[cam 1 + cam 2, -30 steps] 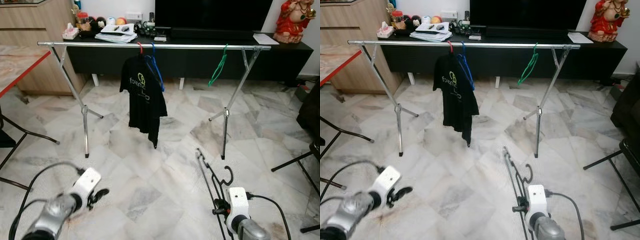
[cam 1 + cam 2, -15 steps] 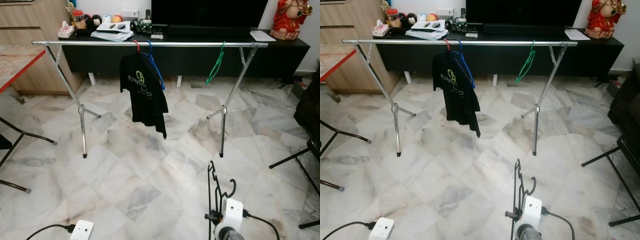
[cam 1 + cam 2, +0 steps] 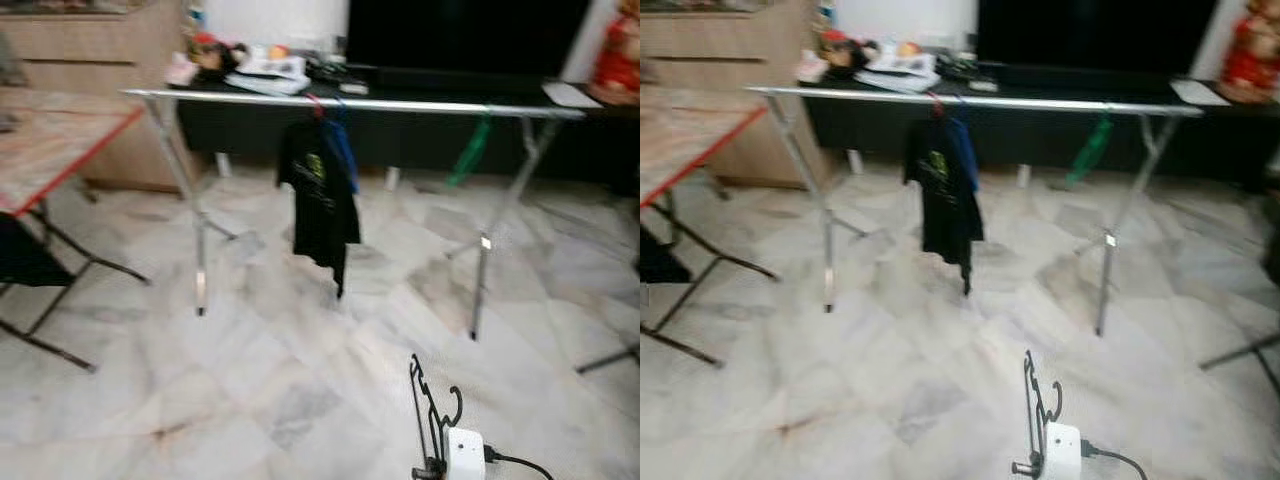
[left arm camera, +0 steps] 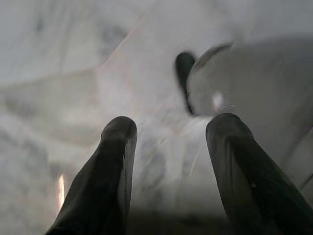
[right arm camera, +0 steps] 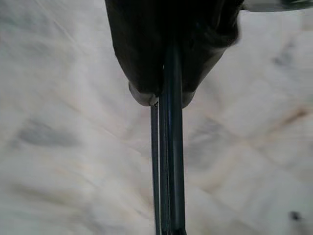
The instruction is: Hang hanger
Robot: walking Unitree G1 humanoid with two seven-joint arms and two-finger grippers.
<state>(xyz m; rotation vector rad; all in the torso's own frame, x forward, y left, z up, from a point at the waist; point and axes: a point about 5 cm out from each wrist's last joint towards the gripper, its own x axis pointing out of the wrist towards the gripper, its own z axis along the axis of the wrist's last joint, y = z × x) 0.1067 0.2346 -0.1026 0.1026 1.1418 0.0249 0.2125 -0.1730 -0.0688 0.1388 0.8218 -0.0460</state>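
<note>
Right wrist view, pincer (image 5: 161, 95) clamping black hanger (image 5: 168, 171)

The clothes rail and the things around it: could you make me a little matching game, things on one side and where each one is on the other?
Things:
1. black T-shirt
2. green hanger
3. black hanger
4. left hand

Places or states:
A. held in the right hand, low over the floor
B. open, holding nothing
C. on the rail, toward its right end
D. on the rail, near its middle

Pairs: 1-D, 2-C, 3-A, 4-B
</note>
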